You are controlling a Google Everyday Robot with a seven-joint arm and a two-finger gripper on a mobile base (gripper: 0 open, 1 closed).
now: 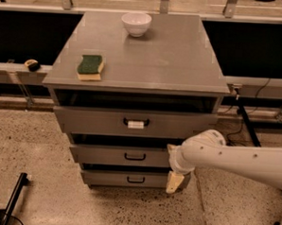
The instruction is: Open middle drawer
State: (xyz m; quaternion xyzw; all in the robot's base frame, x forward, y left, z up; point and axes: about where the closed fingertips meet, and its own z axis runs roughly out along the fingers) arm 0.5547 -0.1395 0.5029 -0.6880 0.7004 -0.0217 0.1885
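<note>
The middle drawer is a wide grey metal front with a plain black loop handle. It sits under the taller drawer whose handle carries a white tag, and it looks closed. My gripper, at the end of the white arm, is low at the right end of the middle and bottom drawer fronts, to the right of the handle and apart from it.
The shortest drawer is at the bottom. On the grey cabinet top lie a green-and-yellow sponge and a white bowl. A black stand leg is on the speckled floor at lower left. Cables hang at right.
</note>
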